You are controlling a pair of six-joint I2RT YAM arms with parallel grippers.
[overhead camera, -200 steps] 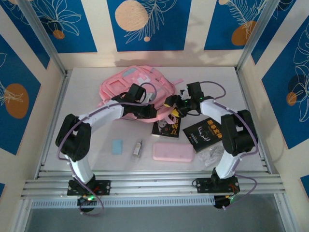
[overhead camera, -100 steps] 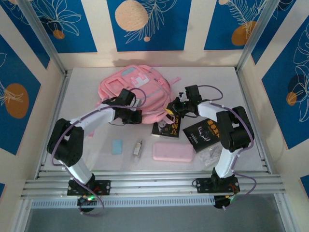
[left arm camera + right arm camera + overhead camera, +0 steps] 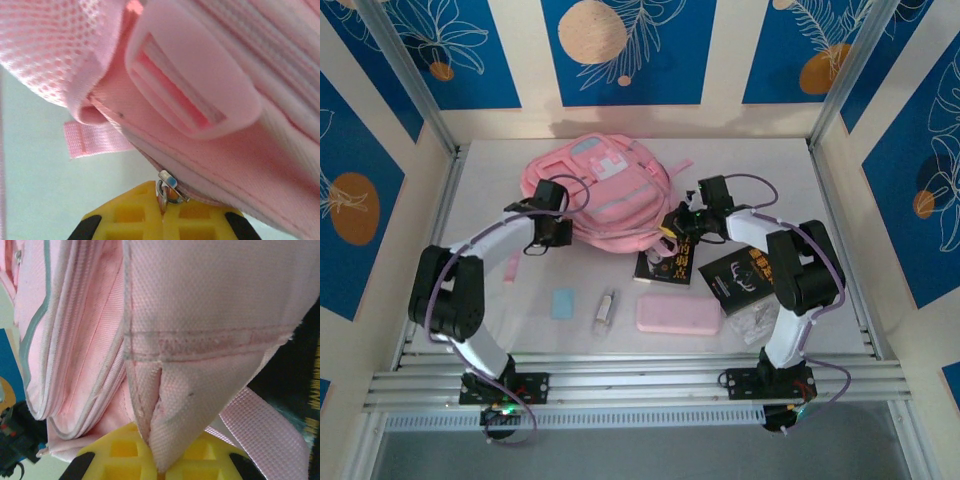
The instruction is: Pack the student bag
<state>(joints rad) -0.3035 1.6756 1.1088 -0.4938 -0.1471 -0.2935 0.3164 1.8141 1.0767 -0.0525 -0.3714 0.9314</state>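
Unzipping the student bag (image 3: 610, 190) seems underway: left gripper (image 3: 162, 212) pinches the zip pull (image 3: 167, 185), right gripper (image 3: 160, 460) clamps its fabric edge; next, open both grippers and let go

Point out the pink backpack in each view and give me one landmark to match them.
Top external: backpack at the table's far middle, between left hand and right hand.
Left wrist: across top and right, its zip pull in the shut left hand.
Right wrist: across most of the picture, a fabric tab pinched by the shut right hand.
Landmark: the backpack's near edge, where each hand grips.
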